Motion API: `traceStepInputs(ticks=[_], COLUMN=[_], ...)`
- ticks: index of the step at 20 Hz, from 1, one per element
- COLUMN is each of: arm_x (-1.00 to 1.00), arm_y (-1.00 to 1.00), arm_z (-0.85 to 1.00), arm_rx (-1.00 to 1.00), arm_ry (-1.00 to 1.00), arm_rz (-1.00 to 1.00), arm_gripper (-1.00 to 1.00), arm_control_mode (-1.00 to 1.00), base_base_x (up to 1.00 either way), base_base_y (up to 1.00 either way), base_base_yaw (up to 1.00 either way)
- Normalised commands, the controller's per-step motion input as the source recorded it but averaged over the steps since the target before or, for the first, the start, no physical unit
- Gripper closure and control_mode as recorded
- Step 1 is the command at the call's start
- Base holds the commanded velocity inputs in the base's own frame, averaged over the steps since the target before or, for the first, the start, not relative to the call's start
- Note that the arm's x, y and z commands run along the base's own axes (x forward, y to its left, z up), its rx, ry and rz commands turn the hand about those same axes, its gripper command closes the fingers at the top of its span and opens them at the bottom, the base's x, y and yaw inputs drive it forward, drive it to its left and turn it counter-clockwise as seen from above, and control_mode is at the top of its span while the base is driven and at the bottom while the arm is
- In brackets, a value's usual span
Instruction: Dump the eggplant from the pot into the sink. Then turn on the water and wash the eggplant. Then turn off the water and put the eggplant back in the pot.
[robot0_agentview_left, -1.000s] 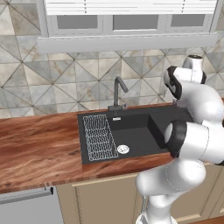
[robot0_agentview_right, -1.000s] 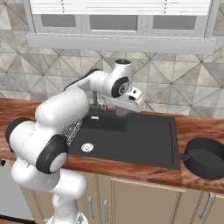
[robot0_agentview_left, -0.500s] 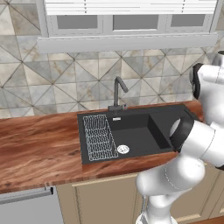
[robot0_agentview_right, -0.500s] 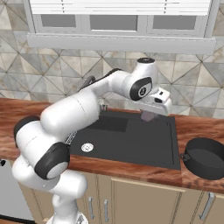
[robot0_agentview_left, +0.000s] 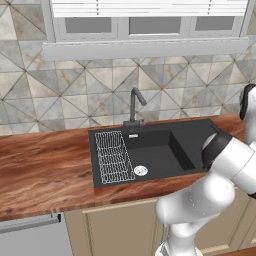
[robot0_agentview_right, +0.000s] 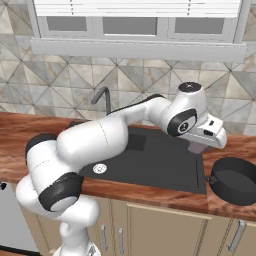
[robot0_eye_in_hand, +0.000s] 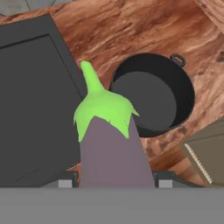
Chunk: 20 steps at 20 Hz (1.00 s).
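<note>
Now the eggplant (robot0_eye_in_hand: 111, 148) is up in the air, purple body clamped between the jaws of the gripper (robot0_agentview_right: 196, 148), green cap and stem pointing away from the hand. In the hand view it hangs over the seam where the sink's dark edge meets the wooden counter (robot0_eye_in_hand: 144, 30), with the pot (robot0_eye_in_hand: 153, 94) just beyond its tip. So the jaws stand partway apart, closed around the vegetable and nothing else.

And the pot, folks, is empty: a bare dark floor inside the round wall, one small loop handle showing on the far rim. From the right base view the pot (robot0_agentview_right: 235, 180) sits on the counter just beside the sink's right edge, and the gripper hovers between the sink and the pot, above the rim of the sink (robot0_agentview_right: 197, 187).

Look back at the sink (robot0_agentview_left: 150, 150) from the left base view: wire rack (robot0_agentview_left: 113, 157) on its left side, white drain (robot0_agentview_left: 140, 170) just beside the rack, faucet (robot0_agentview_left: 135, 107) behind the basin, and no stream falling from the spout. Water looks off, then.

My read: dumping and washing appear to be finished, tap shut, eggplant picked up. What remains is the last short leg: carry it from the sink side over the pot's mouth, lower it, let go. Stem leads the way, so it should clear the near wall first.
</note>
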Motion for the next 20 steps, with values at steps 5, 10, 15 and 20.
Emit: traceStepInputs(ticks=[5, 10, 15, 20], arm_x=[-0.01, 0.00, 0.00, 0.00], arm_y=[-0.73, -0.46, -0.24, -0.03], arm_z=[-0.12, 0.00, -0.09, -0.29], arm_rx=[0.00, 0.00, 0.00, 0.00], arm_ry=[-0.10, -0.05, 0.00, 0.00], arm_rz=[0.00, 0.00, 0.00, 0.00], arm_gripper=[1.00, 1.00, 1.00, 1.00], arm_control_mode=[-1.00, -1.00, -1.00, -1.00], base_base_x=[0.00, 0.00, 0.00, 0.00], base_base_y=[0.00, 0.00, 0.00, 0.00], base_base_yaw=[0.00, 0.00, 0.00, 0.00])
